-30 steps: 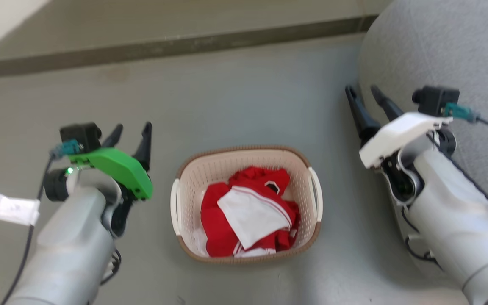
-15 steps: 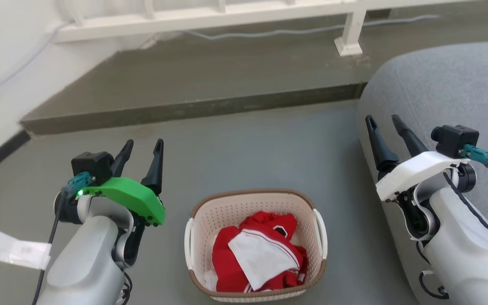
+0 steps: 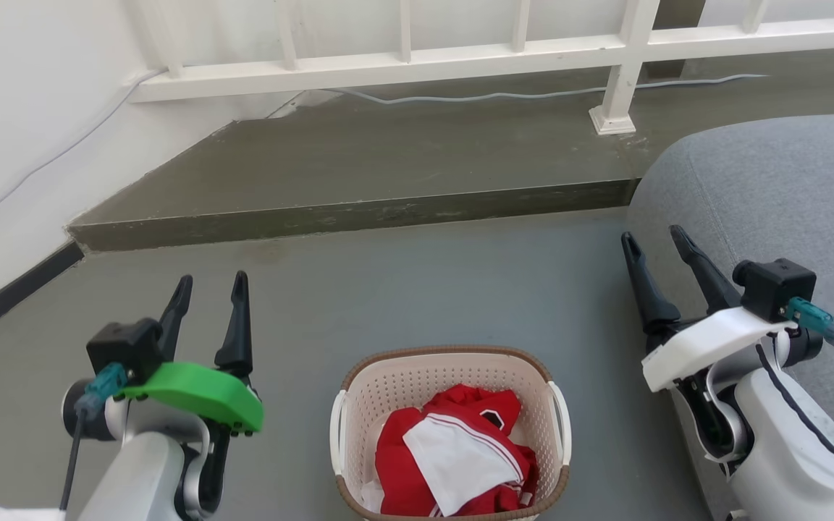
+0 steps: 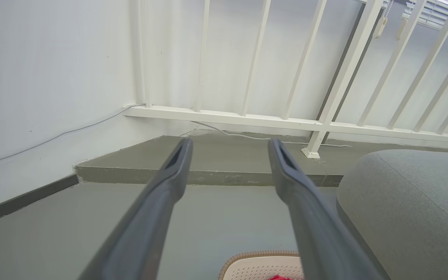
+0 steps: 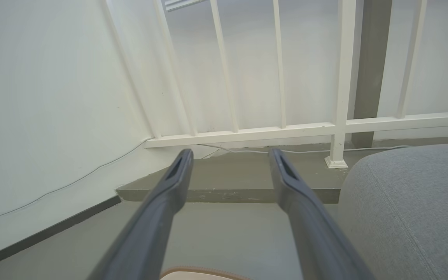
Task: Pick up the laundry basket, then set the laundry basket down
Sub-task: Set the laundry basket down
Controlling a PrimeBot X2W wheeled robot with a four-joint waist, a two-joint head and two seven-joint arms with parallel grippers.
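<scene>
The laundry basket (image 3: 359, 405), cream perforated plastic with a brown rim and white side handles, stands on the grey floor at the bottom centre of the head view, holding red-and-white clothing (image 3: 453, 463). My left gripper (image 3: 211, 286) hangs open to the basket's left, fingers apart and empty. Open too, my right gripper (image 3: 654, 239) is up at the basket's right, beside the sofa. A strip of the basket's rim (image 4: 259, 254) shows low in the left wrist view between my open left gripper (image 4: 230, 144) fingers, and the rim (image 5: 200, 270) edges the right wrist view under my right gripper (image 5: 230, 154).
A raised concrete step (image 3: 359, 213) crosses the floor ahead, with a white railing (image 3: 620, 79) and a cable (image 3: 504, 94) on it. A grey sofa (image 3: 772, 195) fills the right. A white wall with dark skirting (image 3: 4, 293) runs along the left.
The head camera has tilted up, so the basket has slid down the picture and the step and railing have come into view. Both grippers stay open beside the basket.
</scene>
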